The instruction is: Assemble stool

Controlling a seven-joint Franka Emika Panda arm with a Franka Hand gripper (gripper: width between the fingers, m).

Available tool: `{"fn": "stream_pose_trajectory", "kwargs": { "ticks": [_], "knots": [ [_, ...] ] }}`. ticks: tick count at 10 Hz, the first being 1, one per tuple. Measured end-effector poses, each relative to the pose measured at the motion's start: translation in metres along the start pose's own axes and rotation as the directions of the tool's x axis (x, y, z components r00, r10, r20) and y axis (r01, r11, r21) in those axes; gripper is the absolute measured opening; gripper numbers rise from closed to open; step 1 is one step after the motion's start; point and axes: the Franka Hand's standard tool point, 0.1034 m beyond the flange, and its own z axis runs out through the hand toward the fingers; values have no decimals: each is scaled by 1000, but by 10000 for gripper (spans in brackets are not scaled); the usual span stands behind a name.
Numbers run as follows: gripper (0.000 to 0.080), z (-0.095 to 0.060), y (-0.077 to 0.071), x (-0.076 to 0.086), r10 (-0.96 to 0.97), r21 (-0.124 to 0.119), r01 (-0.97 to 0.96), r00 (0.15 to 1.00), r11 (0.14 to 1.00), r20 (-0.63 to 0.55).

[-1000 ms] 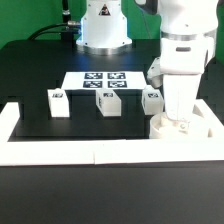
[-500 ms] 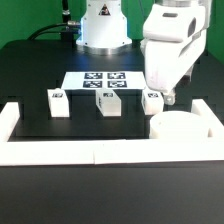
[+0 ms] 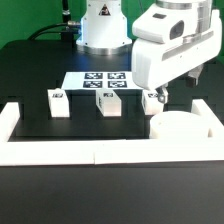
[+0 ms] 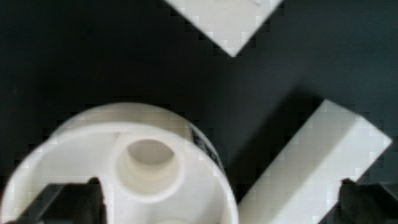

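The round white seat (image 3: 183, 126) lies in the front corner of the border rail, at the exterior view's right. Three white tagged leg blocks stand in a row: left (image 3: 57, 102), middle (image 3: 107, 103), right (image 3: 152, 100). My gripper (image 3: 161, 96) hangs tilted just to the right of the right block, a little behind the seat, open and empty. In the wrist view the seat (image 4: 125, 165) with its round socket lies under my spread fingers (image 4: 71, 205). The border rail (image 4: 333, 150) lies beside it. The gripper (image 4: 217, 206) holds nothing.
The marker board (image 3: 104, 81) lies behind the leg blocks; its corner shows in the wrist view (image 4: 231, 22). The white border rail (image 3: 70, 152) runs along the front and both sides. The robot base (image 3: 103, 25) stands at the back.
The gripper has risen off the seat, where it stood a second ago. It has moved back and to the exterior view's left, toward the right leg block. The seat stayed in the corner.
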Motion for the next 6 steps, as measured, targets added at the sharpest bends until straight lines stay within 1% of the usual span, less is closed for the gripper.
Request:
{"fn": "stream_pose_trajectory", "kwargs": {
  "ticks": [1, 2, 3, 4, 5, 6],
  "knots": [
    [649, -4, 1, -2, 108, -5, -108, 994, 994, 3],
    [649, -5, 5, -8, 252, -5, -252, 968, 968, -3],
    [649, -1, 10, -13, 414, 16, -413, 910, 910, -17],
    [649, 0, 8, -13, 452, 22, -452, 892, 892, -14],
    [649, 0, 5, -12, 515, 35, -514, 857, 857, -11],
    [649, 0, 5, -11, 519, 38, -519, 854, 854, -10]
  ]
}}
